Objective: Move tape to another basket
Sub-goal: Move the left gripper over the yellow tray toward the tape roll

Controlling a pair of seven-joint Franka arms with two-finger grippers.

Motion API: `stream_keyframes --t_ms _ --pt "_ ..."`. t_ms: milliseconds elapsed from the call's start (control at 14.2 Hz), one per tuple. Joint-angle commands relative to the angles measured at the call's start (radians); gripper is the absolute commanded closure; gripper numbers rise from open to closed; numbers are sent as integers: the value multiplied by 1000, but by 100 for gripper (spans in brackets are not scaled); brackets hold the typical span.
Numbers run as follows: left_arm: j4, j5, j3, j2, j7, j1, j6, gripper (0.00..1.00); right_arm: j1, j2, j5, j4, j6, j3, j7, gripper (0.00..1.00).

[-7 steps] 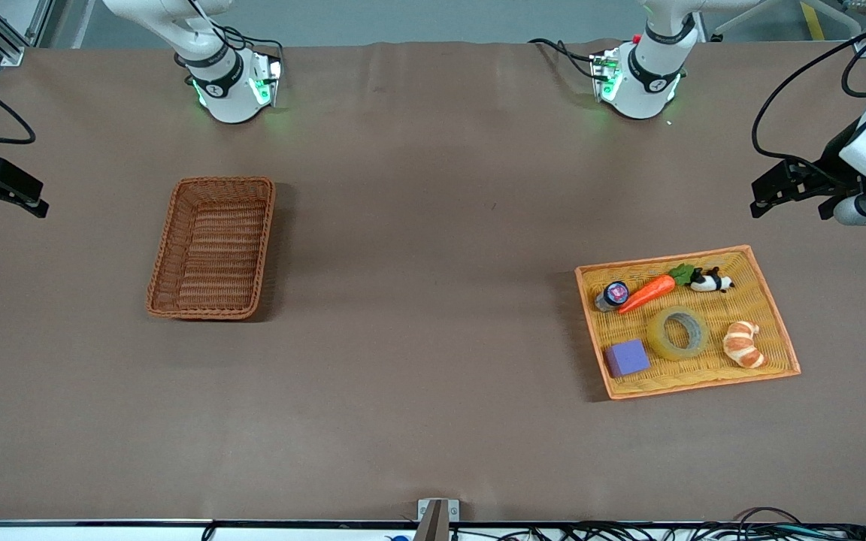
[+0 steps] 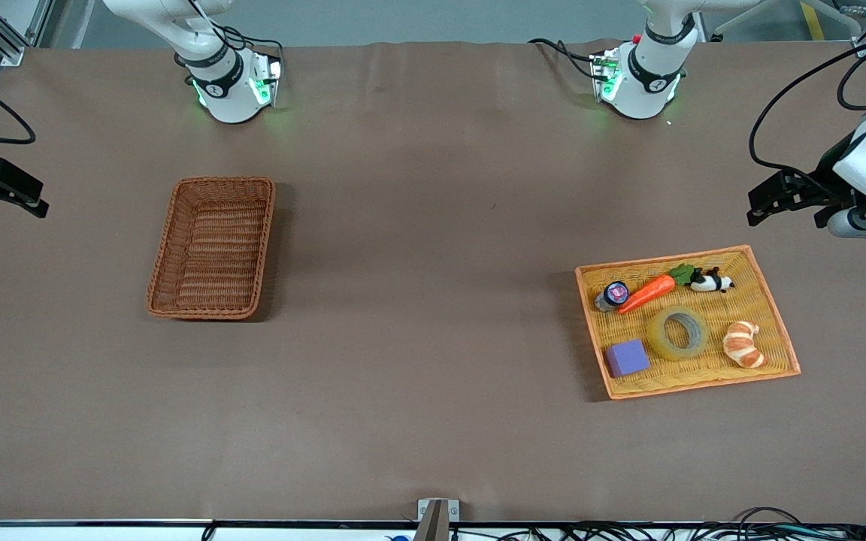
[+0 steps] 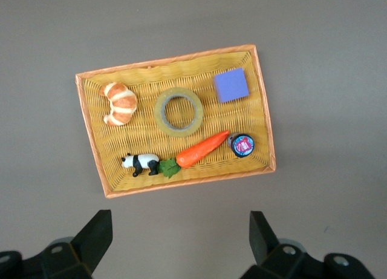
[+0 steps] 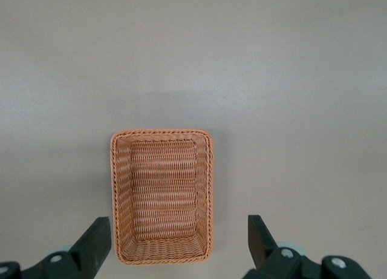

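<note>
The tape (image 2: 658, 338) (image 3: 162, 115), a yellowish translucent ring, lies flat in the middle of a flat yellow tray (image 2: 704, 382) (image 3: 151, 79) with an orange rim. The reddish-brown wicker basket (image 2: 211, 248) (image 4: 162, 197) stands empty toward the right arm's end of the table. My left gripper (image 2: 755, 207) (image 3: 179, 230) hangs open over bare table beside the tray, holding nothing. Over the table's edge at the right arm's end, my right gripper (image 2: 31, 197) (image 4: 177, 235) is open too, with the basket showing below it in the right wrist view.
Sharing the tray with the tape are a croissant (image 2: 743, 344), a purple block (image 2: 626, 357), a toy carrot (image 2: 647, 293), a small panda figure (image 2: 711, 281) and a small round jar (image 2: 613, 294). Brown table cloth stretches between basket and tray.
The left arm has shifted slightly, its gripper now a little lower in the front view. The right arm and all objects are as before.
</note>
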Motion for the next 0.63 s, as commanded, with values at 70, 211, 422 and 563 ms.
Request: stream_keyframes --t_ms 70,211,422,563 --pt "20 8 -3 6 20 10 10 0 -9 -4 23 2 -6 4 -8 0" --pt "20 5 -5 11 20 10 10 0 -9 -4 23 2 -8 4 -8 0" --pt "20 7 -5 38 23 11 10 0 -10 -4 23 2 -8 4 -8 0" --pt "17 7 -3 77 23 11 10 0 -10 -4 23 2 -8 4 -8 0"
